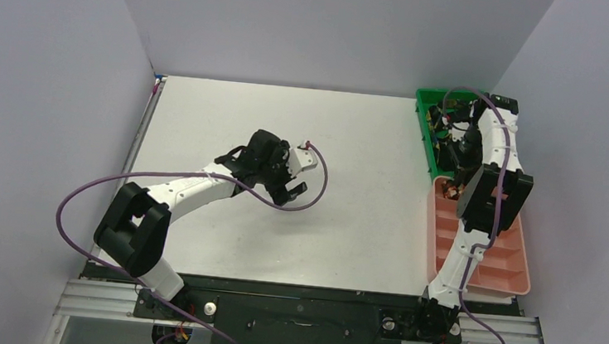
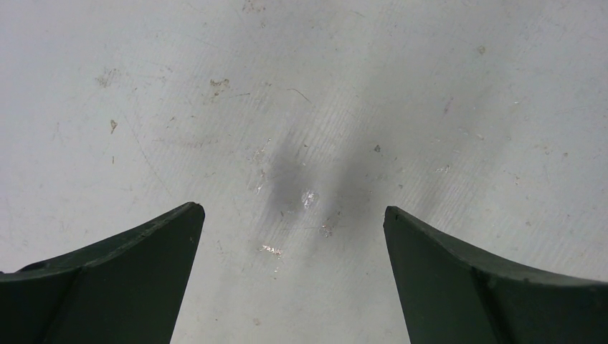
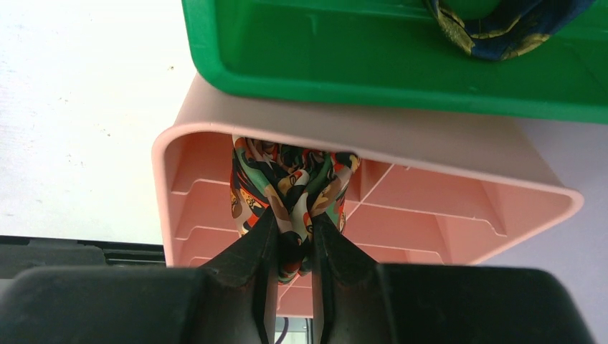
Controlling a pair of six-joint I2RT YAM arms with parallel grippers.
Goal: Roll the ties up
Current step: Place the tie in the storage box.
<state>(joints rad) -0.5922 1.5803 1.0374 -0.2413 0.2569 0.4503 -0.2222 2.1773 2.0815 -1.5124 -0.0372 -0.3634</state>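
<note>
Two smooth black fingers of the right pincer (image 3: 294, 226) close narrowly on a crumpled, silky floral tie (image 3: 283, 175). It is red, orange and cream on dark, and sits bunched in the end compartment of a ribbed pink plastic tray (image 3: 444, 208). Just beyond, a glossy green bin (image 3: 344, 64) holds a dark blue tie (image 3: 502, 32) with yellow patterning. The left pincer (image 2: 294, 215) spreads wide over the scuffed white bench (image 2: 401, 86).

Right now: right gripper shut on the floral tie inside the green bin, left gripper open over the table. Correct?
Wrong container. The right gripper is shut on the floral tie inside the pink tray, in the end compartment next to the green bin; the right wrist view shows it. The left gripper is open over the table, as stated.
</note>
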